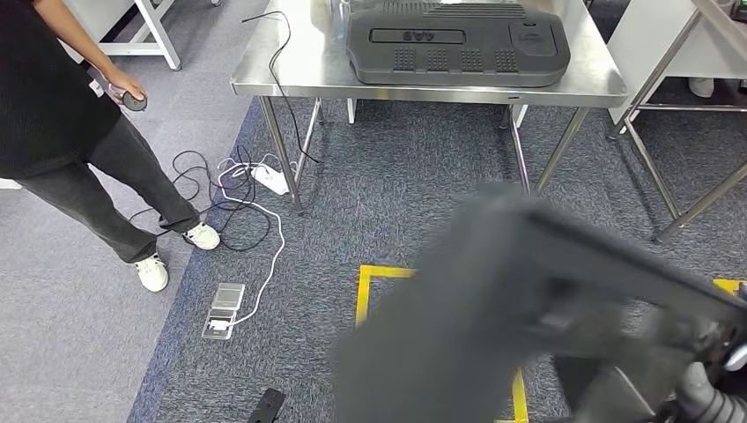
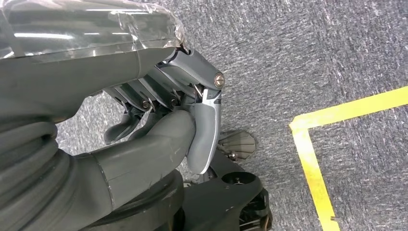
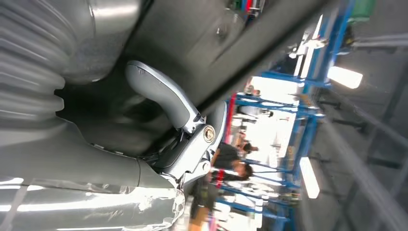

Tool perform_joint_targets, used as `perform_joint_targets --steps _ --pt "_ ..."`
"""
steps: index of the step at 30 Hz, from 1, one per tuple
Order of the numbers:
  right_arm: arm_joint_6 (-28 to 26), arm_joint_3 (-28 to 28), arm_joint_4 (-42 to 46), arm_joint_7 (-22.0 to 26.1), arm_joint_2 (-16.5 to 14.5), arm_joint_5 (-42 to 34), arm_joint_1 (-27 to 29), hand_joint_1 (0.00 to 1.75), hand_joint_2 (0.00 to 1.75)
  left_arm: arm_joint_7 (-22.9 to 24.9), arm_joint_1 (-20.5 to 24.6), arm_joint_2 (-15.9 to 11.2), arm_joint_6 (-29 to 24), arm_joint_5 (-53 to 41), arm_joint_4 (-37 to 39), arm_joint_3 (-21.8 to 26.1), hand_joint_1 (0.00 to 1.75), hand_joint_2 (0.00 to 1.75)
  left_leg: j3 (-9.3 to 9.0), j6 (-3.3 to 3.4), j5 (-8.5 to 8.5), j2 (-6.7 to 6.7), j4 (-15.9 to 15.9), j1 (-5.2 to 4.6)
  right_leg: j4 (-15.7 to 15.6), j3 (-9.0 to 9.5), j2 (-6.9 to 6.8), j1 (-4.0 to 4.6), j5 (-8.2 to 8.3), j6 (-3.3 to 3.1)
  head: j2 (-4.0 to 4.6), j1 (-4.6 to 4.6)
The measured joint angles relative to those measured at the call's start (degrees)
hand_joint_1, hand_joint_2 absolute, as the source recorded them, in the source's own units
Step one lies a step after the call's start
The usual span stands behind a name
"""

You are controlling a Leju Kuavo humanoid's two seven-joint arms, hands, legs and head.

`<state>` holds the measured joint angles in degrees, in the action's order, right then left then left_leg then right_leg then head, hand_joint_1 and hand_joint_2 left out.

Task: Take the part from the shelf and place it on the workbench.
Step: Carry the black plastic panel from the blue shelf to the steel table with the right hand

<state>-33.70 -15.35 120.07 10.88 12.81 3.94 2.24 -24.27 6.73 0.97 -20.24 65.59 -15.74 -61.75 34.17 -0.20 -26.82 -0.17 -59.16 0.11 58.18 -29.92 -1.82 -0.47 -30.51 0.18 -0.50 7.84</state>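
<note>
Steel workbench bears one black part, with raised lettering; right hand fingers grip another part, left hand fingers curled.

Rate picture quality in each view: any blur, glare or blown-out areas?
Head view: the carried part is heavily blurred, while workbench and floor stay sharp. Left wrist view: sharp, with glare on the arm's clear wrap. Right wrist view: background blurred, ceiling lights blown out.

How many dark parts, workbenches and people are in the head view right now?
Workbench: 1
Dark parts: 2, resting part and blurred near part
Person: 1
Total: 4
</note>
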Motion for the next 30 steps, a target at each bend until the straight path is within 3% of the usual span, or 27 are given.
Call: perform_joint_targets --steps 3,11,14,16,18,19,21,23,24,25,27,28,30 --pt "-1.3 -0.1 0.4 1.2 0.1 3.8 -0.1 1.75 1.75 0.0 0.1 0.0 -0.3 -0.3 0.0 0.0 1.75 1.75 -0.01 0.00 0.00 0.00 0.0 0.00 0.0 0.00 0.01 0.00 0.00 0.00 -0.01 -0.01" --pt "-1.2 -0.2 1.4 -1.3 0.5 8.3 0.0 1.75 1.75 -0.4 0.1 0.0 0.0 0.5 0.0 0.0 1.75 1.75 0.02 0.26 -0.25 0.00 -0.2 -0.18 -0.1 0.08 0.00 -0.36 -0.03 0.19 0.00 0.00" --pt "-1.2 -0.4 1.4 -1.3 0.5 8.5 -0.1 1.75 1.75 -0.6 0.1 -0.1 -0.1 0.6 0.0 0.0 1.75 1.75 0.03 0.56 -0.43 -0.01 -0.3 -0.43 -0.2 0.16 -0.05 -0.60 -0.04 0.53 -0.01 0.01" --pt "-1.2 -0.5 1.4 -1.4 0.6 8.6 -0.3 1.75 1.75 -0.8 0.1 -0.1 -0.2 0.6 0.0 0.0 1.75 1.75 -0.28 1.06 -0.67 -0.10 0.3 -0.49 0.3 0.32 -0.09 -0.77 0.53 1.14 -0.01 0.02" --pt "-1.2 -0.7 1.4 -1.6 0.7 8.8 -0.5 1.75 1.75 -0.9 0.0 -0.1 -0.2 0.7 0.0 0.0 1.75 1.75 -1.59 1.84 -1.03 -0.32 1.5 -0.27 2.1 0.02 0.23 -0.94 0.49 1.63 0.00 -0.14" --pt "-1.2 -0.8 1.4 -1.6 0.8 8.9 -0.6 1.75 1.75 -1.0 0.1 -0.1 -0.2 0.7 0.0 0.0 1.75 1.75 -2.37 2.21 -1.24 -0.41 2.0 -0.16 3.9 -0.84 0.58 -0.99 -0.33 1.67 0.00 -0.37" --pt "-1.2 -0.9 1.4 -1.7 1.0 9.0 -0.8 1.75 1.75 -1.1 0.1 -0.1 -0.2 0.9 0.0 0.0 1.75 1.75 -3.42 2.52 -1.64 -0.48 2.3 -0.06 9.9 -4.69 1.33 -1.05 -2.96 1.77 0.00 -1.00" --pt "-1.2 -1.0 1.4 -1.8 1.1 9.0 -0.7 1.75 1.75 -1.1 0.0 -0.1 -0.1 1.0 0.0 0.0 1.75 1.75 -4.19 2.33 -2.29 -0.63 2.2 -0.01 15.3 -9.05 1.57 -1.28 -4.20 2.11 0.00 -1.35" --pt "-1.2 -1.1 1.4 -1.8 1.1 9.0 -0.7 1.75 1.75 -1.1 -0.1 -0.1 -0.1 1.1 0.0 0.0 1.75 1.75 -4.69 2.07 -2.71 -0.73 2.2 0.09 15.5 -10.09 1.58 -1.48 -3.47 2.32 0.00 -1.43" --pt "-1.2 -1.1 1.4 -1.9 1.1 9.1 -0.7 1.75 1.75 -1.1 -0.2 -0.1 -0.1 1.1 0.0 0.0 1.75 1.75 -5.34 1.71 -3.20 -0.86 2.2 0.24 13.8 -10.04 1.57 -1.73 -1.79 2.55 0.00 -1.47" --pt "-1.2 -1.1 1.4 -1.9 1.1 9.1 -0.7 1.75 1.75 -1.1 -0.2 -0.2 -0.1 1.1 0.0 0.0 1.75 1.75 -6.67 0.78 -4.49 -1.07 2.0 0.66 7.0 -7.99 1.65 -2.28 2.76 3.26 0.00 -1.63" --pt "-1.2 -1.2 1.4 -1.9 1.1 9.1 -0.7 1.75 1.75 -1.2 -0.2 -0.2 -0.1 1.2 0.0 0.0 1.75 1.75 -7.10 0.25 -5.17 -1.15 1.8 0.83 4.2 -7.19 1.65 -2.29 3.76 3.38 -0.01 -1.95" --pt "-1.2 -1.3 1.3 -2.0 1.2 9.1 -0.7 1.75 1.75 -1.2 -0.1 -0.4 -0.1 1.2 0.0 0.0 1.75 1.75 -7.46 -0.87 -6.19 -1.19 1.7 0.95 2.4 -6.73 1.62 -1.92 3.60 2.31 0.00 -2.47"
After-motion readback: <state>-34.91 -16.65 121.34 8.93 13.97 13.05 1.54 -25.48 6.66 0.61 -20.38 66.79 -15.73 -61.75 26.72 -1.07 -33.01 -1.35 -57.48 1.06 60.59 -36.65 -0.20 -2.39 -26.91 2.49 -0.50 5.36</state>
